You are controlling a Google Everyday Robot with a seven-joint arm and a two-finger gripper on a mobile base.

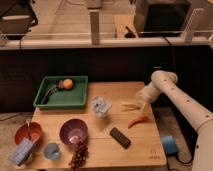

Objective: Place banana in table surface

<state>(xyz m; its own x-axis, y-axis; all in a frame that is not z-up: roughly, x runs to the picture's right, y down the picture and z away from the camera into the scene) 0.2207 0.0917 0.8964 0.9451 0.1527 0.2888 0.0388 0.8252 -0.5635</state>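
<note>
The table surface (102, 145) is light-brown wood with plank grain, filling the lower middle of the frame. The banana (130, 105), slim, pale yellow and tapered, lies on it right of centre, just above the curved orange-red pepper (137, 121) and up-right of the flat black remote (120, 138). A green rectangular tray (47, 102) at upper left holds a round orange fruit (66, 83). A purple bowl (74, 131) sits lower left. The smooth white arm (175, 97) bends in from the right edge, its elbow raised, and the gripper (143, 106) points down at the banana's right end; I cannot tell its grip.
</note>
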